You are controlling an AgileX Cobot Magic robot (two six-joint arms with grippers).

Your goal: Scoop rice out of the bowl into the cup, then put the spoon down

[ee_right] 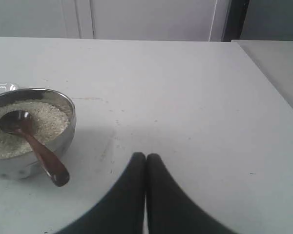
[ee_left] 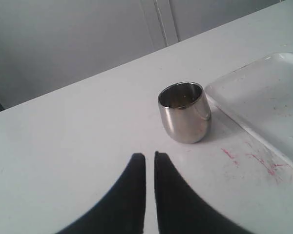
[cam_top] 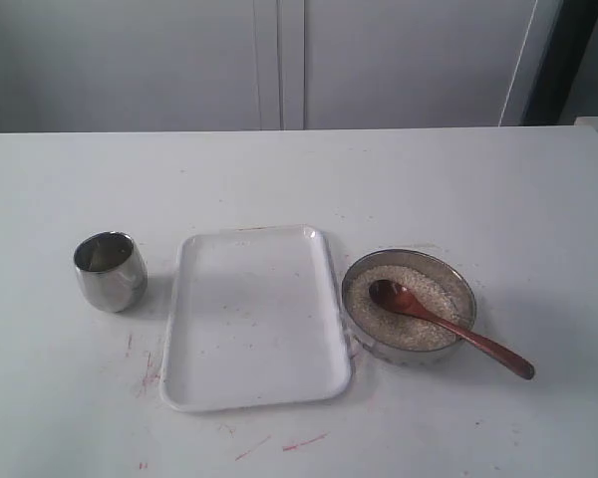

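The steel cup [cam_top: 110, 271] stands upright on the left of the white table; it also shows in the left wrist view as the cup [ee_left: 184, 111]. The bowl [cam_top: 456, 274] sits right of the tray, filled with rice [cam_top: 429, 317]. The wooden spoon [cam_top: 448, 327] rests with its oval end on the rice and its handle over the rim toward the front right. In the right wrist view the bowl [ee_right: 66, 134], rice [ee_right: 49, 119] and spoon [ee_right: 34, 146] appear. My left gripper [ee_left: 150, 155] is open and empty, short of the cup. My right gripper [ee_right: 146, 156] is shut and empty, beside the bowl.
A white rectangular tray [cam_top: 254, 314] lies between cup and bowl; its corner [ee_left: 268, 97] shows in the left wrist view. Red marks [cam_top: 299, 441] stain the table near its front. Neither arm shows in the exterior view. The table's right edge [ee_right: 268, 83] shows in the right wrist view.
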